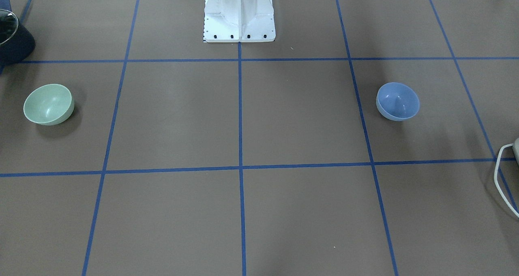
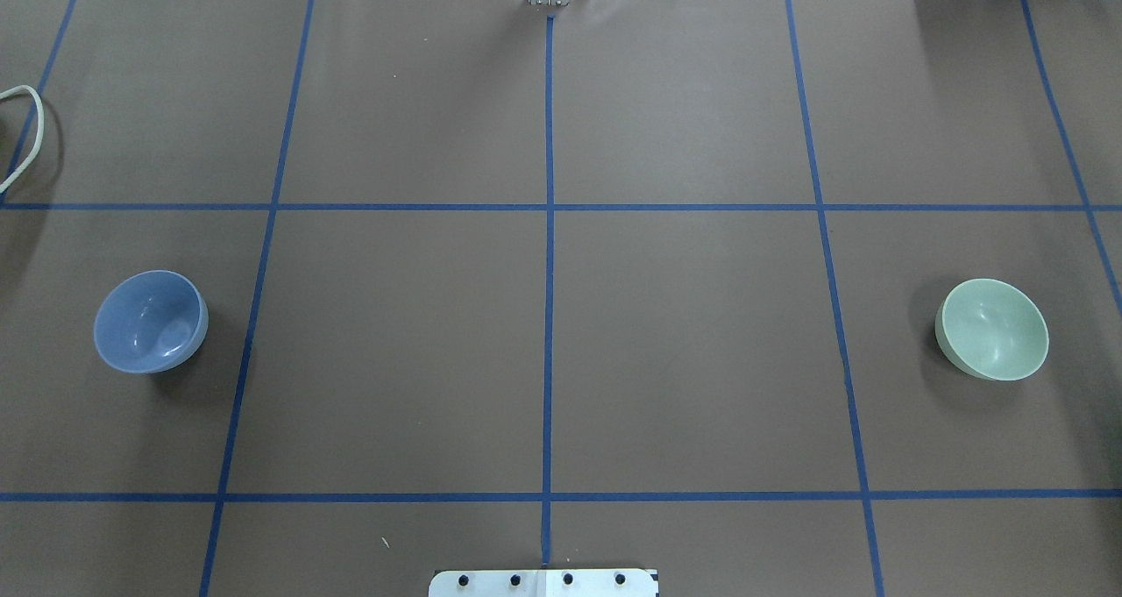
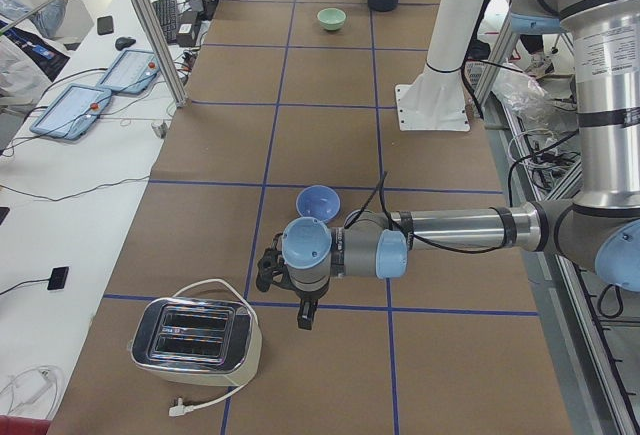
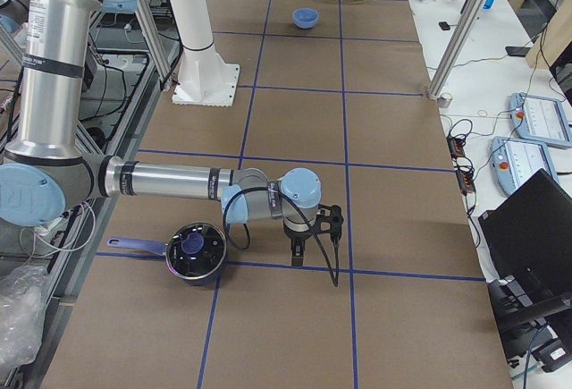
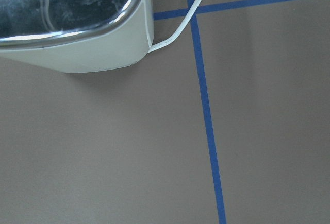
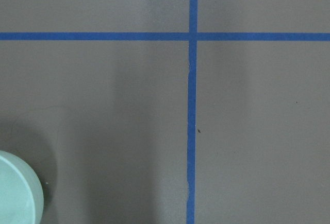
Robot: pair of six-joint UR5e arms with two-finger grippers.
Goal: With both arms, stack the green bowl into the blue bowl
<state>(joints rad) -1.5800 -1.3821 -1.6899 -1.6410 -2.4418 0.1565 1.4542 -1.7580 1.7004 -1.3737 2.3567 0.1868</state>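
Green bowl [image 2: 992, 329] sits far right on the table [image 2: 561, 360], blue bowl [image 2: 151, 321] far left, well apart. Nothing is stacked or picked up yet. The left gripper [image 3: 305, 317] and the right gripper [image 4: 296, 259] are wide open.

The left arm [image 3: 450, 227] and right arm [image 4: 170, 181] are gleaming in grey metal tubing, light blue round caps [image 3: 305, 245] are covering the joints, black cables [image 4: 332, 268] are looping off the wrists, and the white pedestal [image 1: 239, 12] is showing black bolts [image 1: 232, 36] along its foot.
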